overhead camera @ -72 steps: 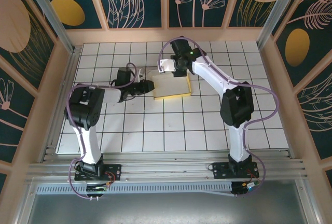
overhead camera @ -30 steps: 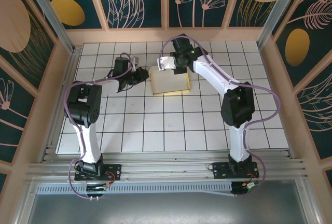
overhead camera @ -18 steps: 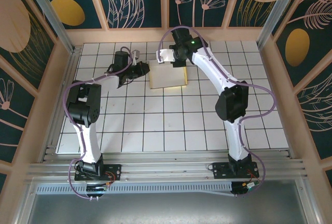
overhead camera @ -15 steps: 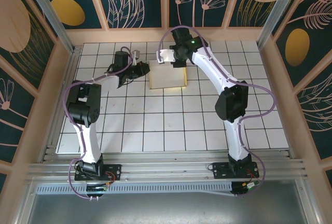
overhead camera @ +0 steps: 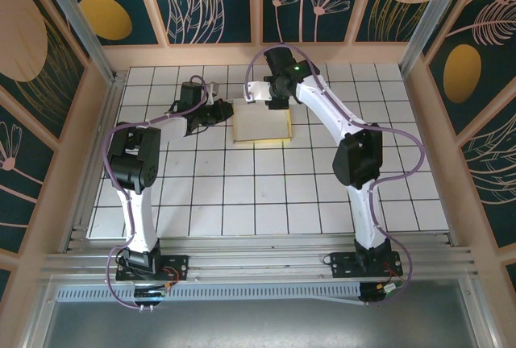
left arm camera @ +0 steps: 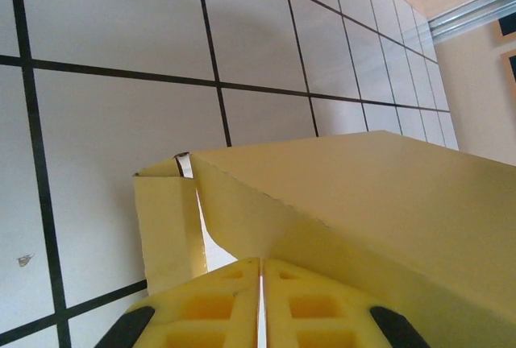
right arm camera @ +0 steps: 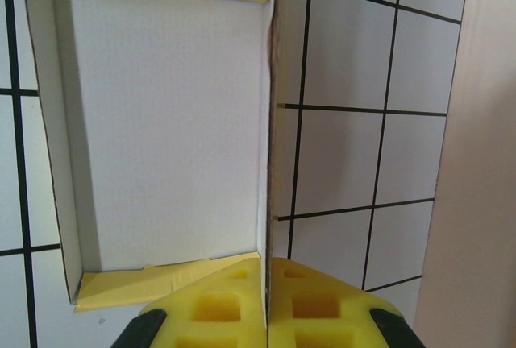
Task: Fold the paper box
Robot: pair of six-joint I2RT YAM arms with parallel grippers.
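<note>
White tiles cover the bench (overhead camera: 242, 195) seen from above; the paper box (overhead camera: 260, 122) lies at its far middle, pale inside facing up. The left hand (overhead camera: 224, 111) meets its left edge and the right hand (overhead camera: 262, 95) its far edge.

From the left wrist, the yellow fingers (left arm camera: 210, 312) are pressed together on the edge of the box's yellow outer wall (left arm camera: 363, 195).

From the right wrist, the fingers (right arm camera: 218, 308) pinch one upright side wall of the box (right arm camera: 161, 122), their pads closed on the thin card.
</note>
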